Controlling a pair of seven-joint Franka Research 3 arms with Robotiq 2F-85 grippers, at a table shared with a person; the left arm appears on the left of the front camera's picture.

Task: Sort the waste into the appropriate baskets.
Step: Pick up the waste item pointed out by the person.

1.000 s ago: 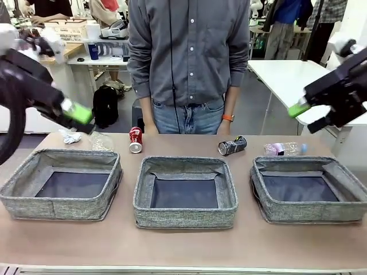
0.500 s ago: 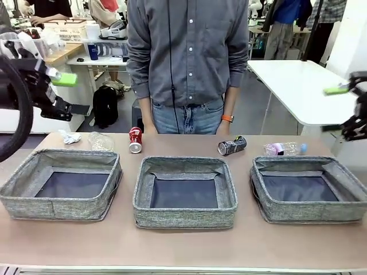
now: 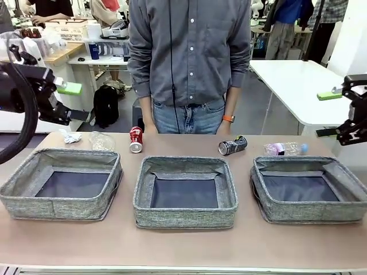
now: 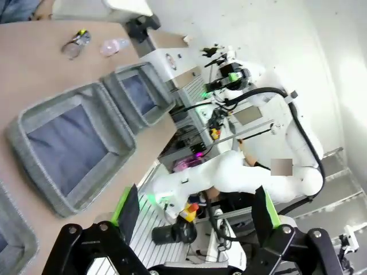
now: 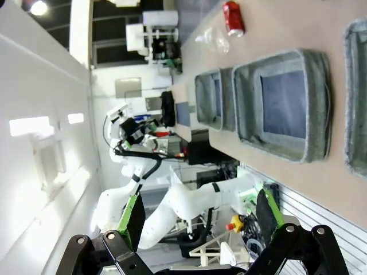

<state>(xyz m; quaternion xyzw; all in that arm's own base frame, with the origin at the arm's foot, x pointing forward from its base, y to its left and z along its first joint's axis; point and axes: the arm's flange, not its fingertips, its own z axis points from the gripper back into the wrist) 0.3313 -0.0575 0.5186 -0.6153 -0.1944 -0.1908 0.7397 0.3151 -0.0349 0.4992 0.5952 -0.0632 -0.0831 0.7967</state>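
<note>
I'm hovering both arms with fingers apart, nothing held. The red can is lying below and inboard of the left gripper, the black-and-silver can below and inboard of the right gripper.

left gripper, place: a second ago it hung over the far-left corner of the bench. It has since drawn back a little.
left gripper, pose: its fingers slanted down to the right before. Now they lie nearly level and point right, one above the other.
right gripper, place: it has pulled back from well inside the picture to the right edge, and far less of its arm shows.
last half second: both grippers have sunk slightly from their highest point.
</note>
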